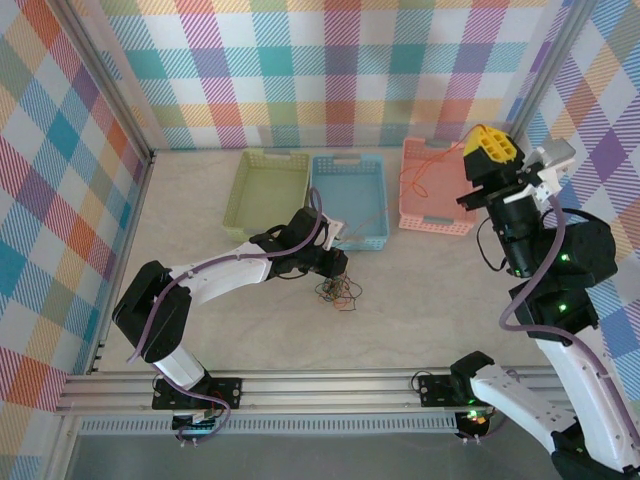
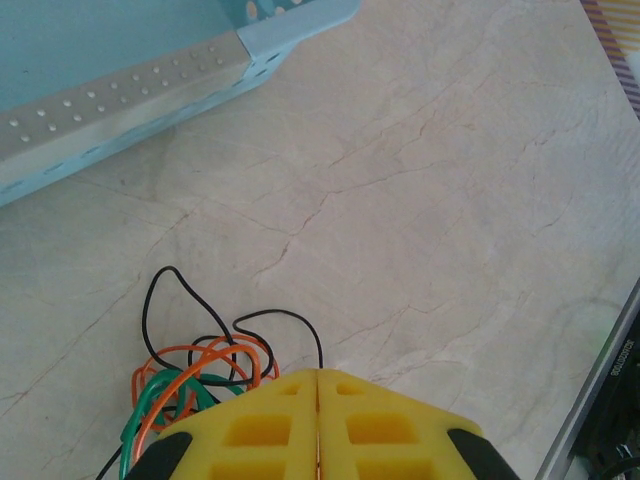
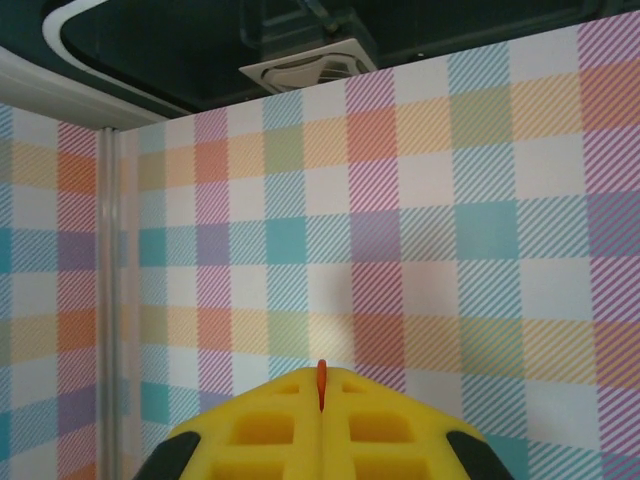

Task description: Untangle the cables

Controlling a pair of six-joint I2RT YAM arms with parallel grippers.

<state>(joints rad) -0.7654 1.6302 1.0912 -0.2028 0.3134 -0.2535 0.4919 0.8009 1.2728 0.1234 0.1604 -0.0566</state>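
Top cam: left claw (image 1: 335, 268) sits low, with the tangle of cables (image 1: 337, 292) just past its tips. Right claw (image 1: 490, 150) is up high, an orange cable (image 1: 403, 178) trailing from it over the pink basket (image 1: 437, 225).

Left wrist: left claw (image 2: 318, 374) is squeezed shut with the tangle (image 2: 200, 375) hard against one finger. Can't tell if anything's pinched.

Right wrist: right claw (image 3: 321, 372) is clamped on the orange cable (image 3: 321, 380), which pokes out between the tips.

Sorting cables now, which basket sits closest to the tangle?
The blue basket, the middle one; the tangle lies just before its near rim, green and pink stand farther aside.

Three baskets (image 1: 268, 192) (image 1: 349, 198) (image 1: 440, 192), one tangle (image 1: 338, 291), one cable (image 3: 321, 373)
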